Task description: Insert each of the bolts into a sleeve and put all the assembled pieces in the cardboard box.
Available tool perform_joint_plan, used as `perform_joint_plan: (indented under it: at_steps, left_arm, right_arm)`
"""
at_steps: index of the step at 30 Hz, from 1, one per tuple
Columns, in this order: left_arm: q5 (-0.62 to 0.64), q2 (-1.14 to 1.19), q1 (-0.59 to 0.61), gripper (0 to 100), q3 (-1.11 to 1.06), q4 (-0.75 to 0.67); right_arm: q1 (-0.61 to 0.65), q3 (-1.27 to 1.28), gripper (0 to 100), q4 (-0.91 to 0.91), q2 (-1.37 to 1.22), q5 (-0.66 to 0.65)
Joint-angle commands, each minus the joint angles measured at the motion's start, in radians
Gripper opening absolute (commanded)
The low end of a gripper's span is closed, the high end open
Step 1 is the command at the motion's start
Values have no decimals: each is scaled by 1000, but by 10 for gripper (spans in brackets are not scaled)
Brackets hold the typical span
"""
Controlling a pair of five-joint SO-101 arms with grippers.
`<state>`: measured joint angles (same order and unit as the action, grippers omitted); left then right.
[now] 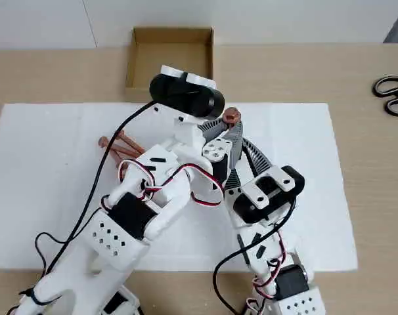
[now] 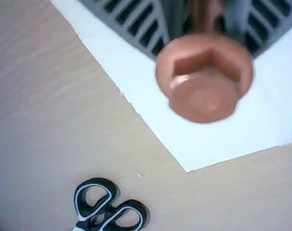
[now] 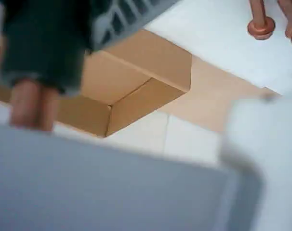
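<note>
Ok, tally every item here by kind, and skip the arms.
Bolts: 3, one held up, two lying loose; an arm may hide more
Sleeve: 1
Box: 1
Scissors: 1
Sheet: 1
Total: 7

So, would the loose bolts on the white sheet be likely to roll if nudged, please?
The loose bolts have round shanks, so a sideways nudge would probably roll them, though the wider heads should curve their path. They look like coppery metal, so likely stiff and fairly heavy.
</note>
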<state>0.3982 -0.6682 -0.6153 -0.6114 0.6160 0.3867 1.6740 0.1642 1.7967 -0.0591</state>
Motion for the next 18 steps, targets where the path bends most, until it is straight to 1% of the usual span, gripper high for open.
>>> perform_joint_plan:
  at_steps: [1, 5, 10, 18]
  left_arm:
    - [6, -26, -5, 6, 10, 6]
    - [6, -26, -5, 6, 2, 9]
    - [9, -26, -9, 6, 4, 58]
    - [9, -26, -9, 8, 7, 63]
  right_arm:
    - [-5, 9, 5, 2, 16, 6]
    - [-5, 9, 5, 2, 16, 6]
    - [-5, 9, 5, 2, 16, 6]
    - [-5, 9, 5, 2, 16, 6]
